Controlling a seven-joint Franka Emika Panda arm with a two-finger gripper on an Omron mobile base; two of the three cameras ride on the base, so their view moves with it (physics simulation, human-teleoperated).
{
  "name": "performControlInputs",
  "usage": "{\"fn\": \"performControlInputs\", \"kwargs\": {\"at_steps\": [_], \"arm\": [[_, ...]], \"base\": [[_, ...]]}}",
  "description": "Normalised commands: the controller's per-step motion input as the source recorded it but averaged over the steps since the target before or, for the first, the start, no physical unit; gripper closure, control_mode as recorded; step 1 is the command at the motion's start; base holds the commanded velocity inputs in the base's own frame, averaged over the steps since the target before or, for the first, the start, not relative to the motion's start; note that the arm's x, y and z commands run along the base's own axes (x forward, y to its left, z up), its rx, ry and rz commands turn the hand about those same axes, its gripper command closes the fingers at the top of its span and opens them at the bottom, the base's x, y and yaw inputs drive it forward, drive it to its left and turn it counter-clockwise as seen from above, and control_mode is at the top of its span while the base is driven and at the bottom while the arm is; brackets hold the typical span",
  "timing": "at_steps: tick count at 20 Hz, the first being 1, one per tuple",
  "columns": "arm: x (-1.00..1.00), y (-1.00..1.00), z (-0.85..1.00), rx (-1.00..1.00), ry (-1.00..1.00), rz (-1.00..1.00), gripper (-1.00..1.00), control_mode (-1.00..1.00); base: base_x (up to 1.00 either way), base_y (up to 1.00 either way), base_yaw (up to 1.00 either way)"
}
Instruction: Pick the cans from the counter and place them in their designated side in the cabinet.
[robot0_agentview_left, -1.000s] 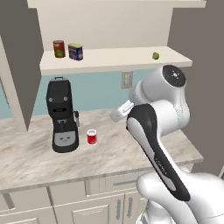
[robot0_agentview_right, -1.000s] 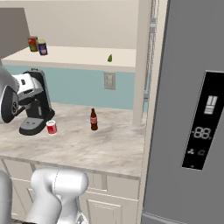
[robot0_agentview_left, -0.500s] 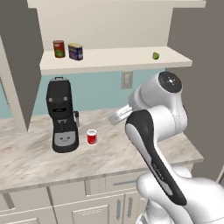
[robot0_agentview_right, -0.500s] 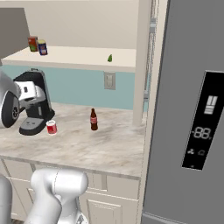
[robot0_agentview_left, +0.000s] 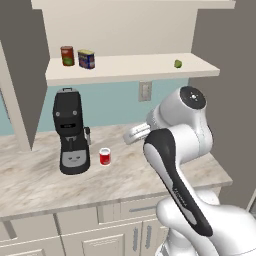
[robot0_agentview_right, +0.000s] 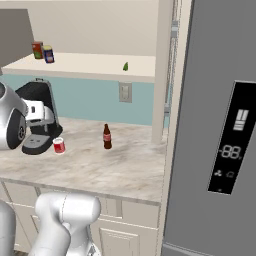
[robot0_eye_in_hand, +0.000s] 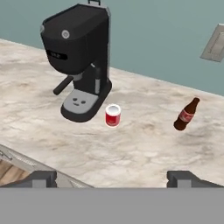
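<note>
Red can (robot0_eye_in_hand: 113, 115) on counter (robot0_eye_in_hand: 144, 148) by coffee machine (robot0_eye_in_hand: 81, 61); likely light, rigid, slick; grab mid-body; gripper (robot0_eye_in_hand: 112, 178) released, empty.

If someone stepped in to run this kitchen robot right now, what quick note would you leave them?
Gripper: open, holding nothing, above the counter and looking down at it.
Red can: upright on the counter beside the black coffee machine, not touching it.
Blue can: on the cabinet shelf, at its left end next to the dark red can.
Brown bottle: stands on the counter, to the right of the red can.
Done: blue can shelved.
Left: grasp the red can and put it on its side of the shelf.
</note>
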Motion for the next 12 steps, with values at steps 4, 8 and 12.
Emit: {"fn": "performControlInputs", "kwargs": {"at_steps": [4, 8, 12], "arm": [[0.05, 0.00, -0.05, 0.02, 0.02, -0.03, -1.00, -1.00], [0.07, 0.00, -0.05, 0.03, 0.08, -0.05, -1.00, -1.00], [0.09, 0.00, -0.08, 0.04, 0.07, -0.04, -1.00, -1.00]], "base": [[0.00, 0.00, 0.00], [0.00, 0.00, 0.00], [0.00, 0.00, 0.00]]}}
